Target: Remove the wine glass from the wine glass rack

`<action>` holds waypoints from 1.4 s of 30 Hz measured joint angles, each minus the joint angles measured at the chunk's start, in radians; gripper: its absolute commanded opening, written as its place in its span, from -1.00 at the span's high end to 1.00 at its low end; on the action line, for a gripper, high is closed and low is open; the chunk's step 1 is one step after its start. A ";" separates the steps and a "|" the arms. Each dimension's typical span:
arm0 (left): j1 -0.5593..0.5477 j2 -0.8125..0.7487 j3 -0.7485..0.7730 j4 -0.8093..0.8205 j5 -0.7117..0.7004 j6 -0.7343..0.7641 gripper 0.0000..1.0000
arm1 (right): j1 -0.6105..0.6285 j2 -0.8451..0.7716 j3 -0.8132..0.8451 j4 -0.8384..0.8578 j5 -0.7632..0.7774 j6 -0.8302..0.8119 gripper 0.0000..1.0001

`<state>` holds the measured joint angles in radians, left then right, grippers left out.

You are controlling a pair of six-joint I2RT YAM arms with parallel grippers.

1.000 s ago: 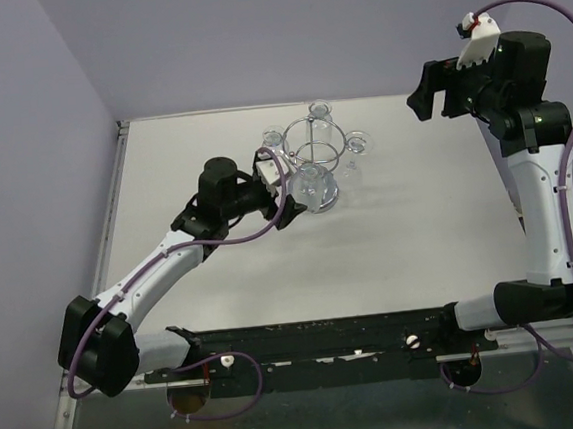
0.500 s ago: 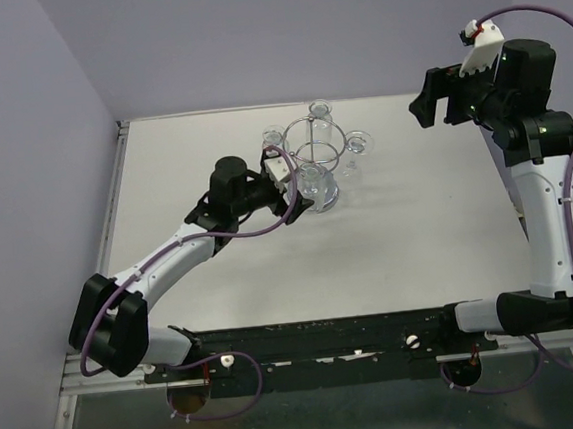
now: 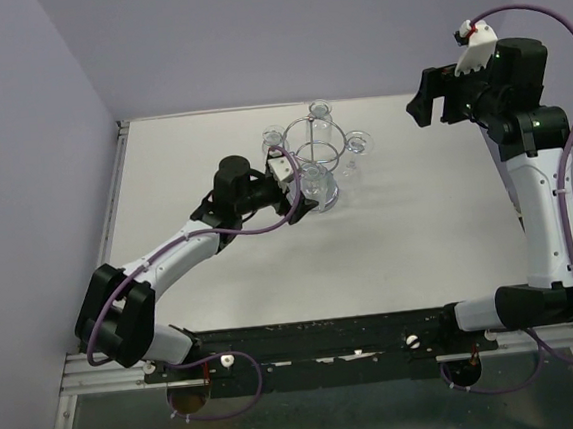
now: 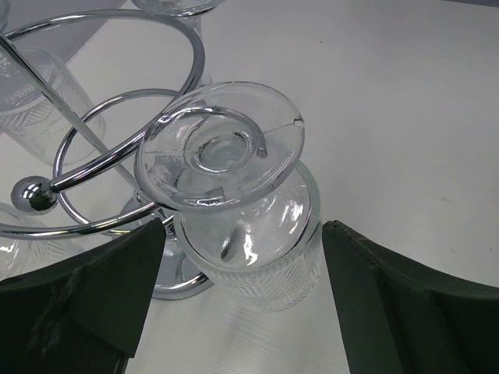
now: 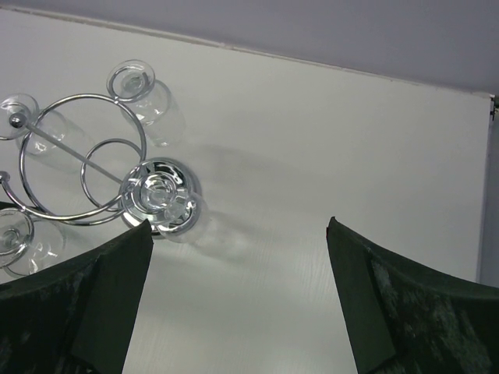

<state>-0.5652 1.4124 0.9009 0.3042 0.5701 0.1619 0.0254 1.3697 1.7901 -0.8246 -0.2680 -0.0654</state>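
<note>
Glass [image 4: 234, 210] hangs foot-up, rim-down from the rack's [image 3: 313, 152] 6 o'clock hook, with its long axis vertical above the table [image 3: 409, 234]. It looks light, rigid, slick and breakable. The ribbed bowl seems the safest place to grip, gently. Left hand [image 4: 245, 261] gapes wide around that bowl, holding nothing. Right hand [image 3: 435, 96] is spread open and empty, off toward 3 o'clock.

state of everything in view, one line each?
wine glass rack, upright
wine glass, upside down, hooked on the rack
other glasses, upside down on the rack
left hand, open, fingers either side of the wine glass
right hand, open, empty
</note>
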 measured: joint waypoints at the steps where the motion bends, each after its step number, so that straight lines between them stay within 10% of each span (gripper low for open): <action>1: 0.000 0.003 0.000 0.005 0.005 -0.001 -0.94 | 0.000 0.000 0.000 0.000 0.000 0.000 -1.00; 42: 0.000 0.093 0.002 0.093 0.114 -0.083 -0.64 | 0.000 -0.008 -0.024 0.000 -0.002 -0.007 -1.00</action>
<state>-0.5652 1.5051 0.9031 0.3969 0.6842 0.0788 0.0254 1.3613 1.7657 -0.8246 -0.2695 -0.0727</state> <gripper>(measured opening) 0.860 0.998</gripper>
